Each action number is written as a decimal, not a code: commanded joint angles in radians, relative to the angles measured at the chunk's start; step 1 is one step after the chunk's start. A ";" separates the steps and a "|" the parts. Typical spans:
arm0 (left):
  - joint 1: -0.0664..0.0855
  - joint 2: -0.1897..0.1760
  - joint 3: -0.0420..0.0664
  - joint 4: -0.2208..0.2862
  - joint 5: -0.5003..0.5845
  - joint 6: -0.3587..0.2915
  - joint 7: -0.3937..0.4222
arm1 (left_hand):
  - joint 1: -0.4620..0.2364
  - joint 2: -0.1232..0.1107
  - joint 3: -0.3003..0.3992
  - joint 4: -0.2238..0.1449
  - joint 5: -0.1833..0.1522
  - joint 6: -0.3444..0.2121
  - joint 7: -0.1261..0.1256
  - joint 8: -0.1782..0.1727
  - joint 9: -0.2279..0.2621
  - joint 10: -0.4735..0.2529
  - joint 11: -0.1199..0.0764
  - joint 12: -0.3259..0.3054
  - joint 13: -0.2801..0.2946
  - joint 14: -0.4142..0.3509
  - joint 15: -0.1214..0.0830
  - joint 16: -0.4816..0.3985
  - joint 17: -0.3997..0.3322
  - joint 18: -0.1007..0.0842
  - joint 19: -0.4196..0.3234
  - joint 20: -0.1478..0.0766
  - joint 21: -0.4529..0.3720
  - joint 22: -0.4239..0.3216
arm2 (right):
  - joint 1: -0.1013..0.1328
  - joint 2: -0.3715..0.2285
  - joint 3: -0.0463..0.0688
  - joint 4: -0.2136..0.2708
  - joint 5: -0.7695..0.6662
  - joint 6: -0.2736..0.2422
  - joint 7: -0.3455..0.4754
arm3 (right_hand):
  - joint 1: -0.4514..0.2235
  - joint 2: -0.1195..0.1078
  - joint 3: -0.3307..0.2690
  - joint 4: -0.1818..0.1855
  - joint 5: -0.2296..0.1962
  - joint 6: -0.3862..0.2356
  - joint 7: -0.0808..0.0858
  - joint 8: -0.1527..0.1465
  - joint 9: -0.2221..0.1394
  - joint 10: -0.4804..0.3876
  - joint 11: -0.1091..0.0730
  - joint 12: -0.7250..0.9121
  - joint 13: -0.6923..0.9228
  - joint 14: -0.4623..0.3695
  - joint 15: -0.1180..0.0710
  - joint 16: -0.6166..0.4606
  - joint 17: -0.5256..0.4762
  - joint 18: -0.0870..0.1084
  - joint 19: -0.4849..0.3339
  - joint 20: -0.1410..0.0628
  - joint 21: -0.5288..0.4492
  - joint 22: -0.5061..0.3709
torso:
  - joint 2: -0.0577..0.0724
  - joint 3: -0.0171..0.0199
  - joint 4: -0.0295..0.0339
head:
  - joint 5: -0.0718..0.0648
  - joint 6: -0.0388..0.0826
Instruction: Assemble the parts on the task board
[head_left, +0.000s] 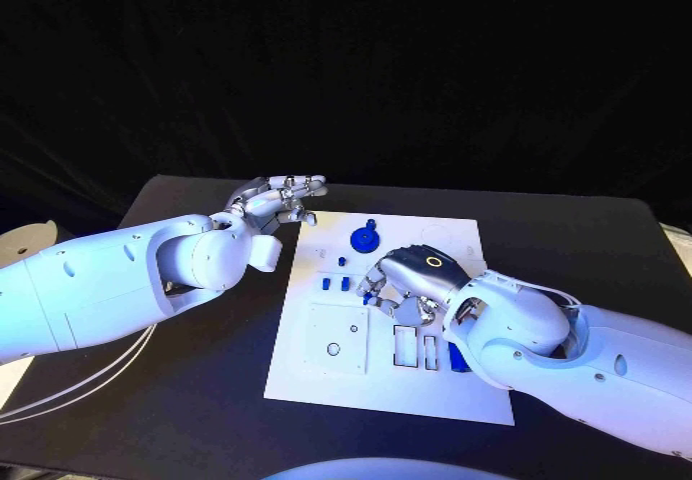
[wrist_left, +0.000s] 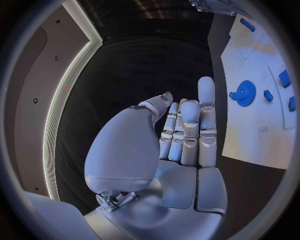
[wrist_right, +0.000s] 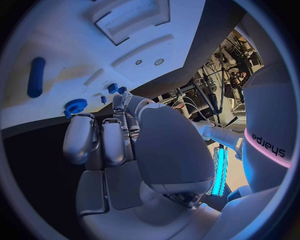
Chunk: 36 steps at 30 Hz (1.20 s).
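The white task board (head_left: 378, 375) lies in the middle of the black table. A blue gear (head_left: 366, 240) sits at its far part, also seen as the gear (wrist_left: 245, 92) and the gear (wrist_right: 75, 106). Small blue parts (head_left: 335, 285) stand left of my right hand (head_left: 407, 282). That hand hovers low over the board's middle with its fingers curled in, fingertips (wrist_right: 120, 99) right by small blue parts (wrist_right: 112, 88); it seems to pinch one. My left hand (head_left: 281, 198) hangs by the board's far left corner, fingers (wrist_left: 187, 127) straight, holding nothing.
A long blue peg (wrist_right: 35, 76) lies on the board, and another blue piece (head_left: 456, 355) shows beside my right forearm. The board has rectangular slots (head_left: 418, 348) and a round hole (head_left: 333, 349). Black table (head_left: 173, 400) surrounds it.
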 joint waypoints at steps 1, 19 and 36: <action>0.001 0.002 0.001 0.006 0.004 0.004 0.015 | -0.003 -0.004 0.001 -0.005 0.005 -0.003 0.003 0.000 -0.001 -0.007 -0.002 0.005 -0.002 -0.009 0.001 -0.001 -0.001 0.009 -0.006 -0.002 -0.007 -0.002 | -0.015 0.016 -0.002 -0.009 0.007 0.019 0.028 | -0.011 -0.003 0.007 -0.001 0.004 0.004 0.011 0.002 0.002 0.000 0.005 0.000 0.001 0.044 -0.001 -0.003 -0.001 -0.015 0.006 0.002 0.004 -0.001 | 0.000 -0.0004 -0.0013 | 0.012 -0.008; 0.001 0.000 0.001 0.011 0.004 0.008 0.011 | -0.005 -0.005 -0.001 -0.006 0.006 -0.006 0.004 -0.001 -0.001 -0.012 -0.001 0.005 -0.002 -0.012 0.002 -0.003 -0.007 0.008 -0.007 -0.001 -0.007 -0.002 | -0.047 0.065 -0.013 -0.051 0.010 0.103 0.020 | -0.025 -0.008 0.006 -0.008 0.004 0.002 0.014 0.001 0.003 -0.004 0.009 -0.001 0.001 0.043 0.002 -0.004 -0.003 -0.014 0.004 0.004 0.003 -0.003 | 0.000 0.0006 -0.0024 | 0.025 -0.020; 0.001 -0.003 0.001 0.012 0.004 0.015 0.007 | -0.007 -0.006 -0.002 -0.006 0.006 -0.008 0.005 -0.001 -0.001 -0.016 0.000 0.006 -0.002 -0.014 0.003 -0.003 -0.011 0.008 -0.008 0.000 -0.008 -0.003 | -0.048 0.079 -0.017 -0.066 -0.061 0.148 -0.041 | -0.028 -0.008 0.005 -0.009 0.004 0.002 0.014 0.001 0.003 -0.004 0.009 0.000 0.001 0.042 0.002 -0.004 -0.004 -0.014 0.003 0.005 0.002 -0.004 | 0.000 0.0006 -0.0022 | 0.021 -0.017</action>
